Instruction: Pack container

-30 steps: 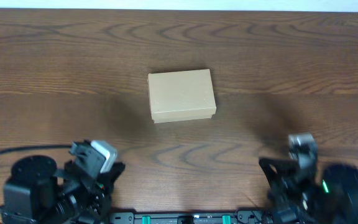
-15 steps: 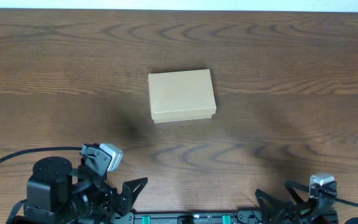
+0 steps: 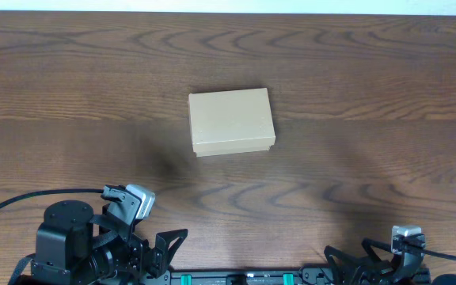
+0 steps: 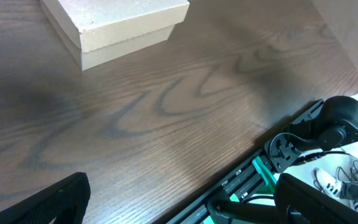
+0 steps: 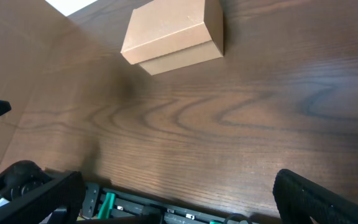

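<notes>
Tan cardboard container [image 3: 232,121]: set flat near the middle of the counter [image 3: 370,71], lid folded down, touched by nothing; it is not shifted from where it lay a second ago.
Left hand [image 3: 165,252]: drawn in at the near edge, well apart from the container; its fingers are spread wide and empty, where a second ago they were clenched.
Right hand [image 3: 353,257]: pulled further back to the near edge and partly cut off by the frame; it too is released wide, with nothing held.
Wrist views: the closed container is seen at the top of each, with bare wood between the parted fingers.
Change: both arms are withdrawn and both hands are let go together, while the box is left alone.
Meaning for the task: with the lid shut and no loose item seen beside it, the packing is judged finished, or very nearly so; the contents cannot be checked.
</notes>
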`<act>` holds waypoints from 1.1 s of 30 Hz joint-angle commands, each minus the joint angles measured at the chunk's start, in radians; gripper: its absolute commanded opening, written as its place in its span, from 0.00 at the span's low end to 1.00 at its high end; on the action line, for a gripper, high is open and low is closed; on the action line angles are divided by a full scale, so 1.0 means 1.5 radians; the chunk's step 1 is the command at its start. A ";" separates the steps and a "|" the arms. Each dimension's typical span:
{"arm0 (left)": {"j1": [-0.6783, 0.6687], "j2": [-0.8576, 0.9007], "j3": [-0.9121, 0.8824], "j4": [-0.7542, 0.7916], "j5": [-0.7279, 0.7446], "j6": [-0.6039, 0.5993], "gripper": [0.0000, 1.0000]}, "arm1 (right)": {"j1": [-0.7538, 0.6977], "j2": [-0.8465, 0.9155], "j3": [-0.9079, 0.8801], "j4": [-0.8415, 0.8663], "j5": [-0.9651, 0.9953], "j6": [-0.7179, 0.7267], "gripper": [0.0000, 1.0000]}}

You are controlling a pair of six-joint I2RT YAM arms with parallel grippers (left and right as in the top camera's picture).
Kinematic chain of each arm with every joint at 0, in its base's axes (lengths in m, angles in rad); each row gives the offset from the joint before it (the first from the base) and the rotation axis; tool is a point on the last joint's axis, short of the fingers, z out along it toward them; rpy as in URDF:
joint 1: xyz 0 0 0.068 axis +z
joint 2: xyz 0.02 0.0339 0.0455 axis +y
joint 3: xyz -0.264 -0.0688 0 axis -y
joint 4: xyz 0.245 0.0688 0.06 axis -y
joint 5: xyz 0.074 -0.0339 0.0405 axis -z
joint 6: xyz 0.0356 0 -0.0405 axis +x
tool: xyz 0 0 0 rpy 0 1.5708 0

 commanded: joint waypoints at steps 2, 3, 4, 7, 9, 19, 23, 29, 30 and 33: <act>0.002 -0.005 -0.002 -0.001 -0.058 0.024 0.95 | 0.006 -0.002 -0.004 -0.001 -0.003 0.007 0.99; 0.003 -0.018 -0.004 -0.001 -0.092 0.029 0.95 | 0.006 -0.002 -0.004 -0.001 -0.003 0.007 0.99; 0.006 -0.032 -0.007 0.000 -0.113 0.034 0.95 | 0.006 -0.002 -0.004 -0.001 -0.003 0.007 0.99; 0.022 -0.094 -0.034 0.031 -0.157 0.075 0.95 | 0.006 -0.002 -0.004 -0.001 -0.003 0.007 0.99; 0.036 -0.138 -0.068 0.064 -0.176 0.106 0.95 | 0.006 -0.002 -0.004 -0.001 -0.003 0.007 0.99; 0.110 -0.284 -0.300 0.246 -0.181 0.122 0.95 | 0.006 -0.002 -0.004 -0.001 -0.003 0.007 0.99; 0.112 -0.315 -0.390 0.334 -0.138 0.121 0.95 | 0.006 -0.002 -0.004 -0.001 -0.003 0.007 0.99; 0.112 -0.335 -0.474 0.419 -0.121 0.101 0.95 | 0.006 -0.002 -0.004 -0.001 -0.003 0.007 0.99; 0.112 -0.335 -0.484 0.431 -0.121 0.096 0.95 | 0.006 -0.002 -0.004 -0.001 -0.003 0.007 0.99; 0.112 -0.335 -0.506 0.450 -0.120 0.089 0.95 | 0.006 -0.002 -0.004 -0.001 -0.003 0.007 0.99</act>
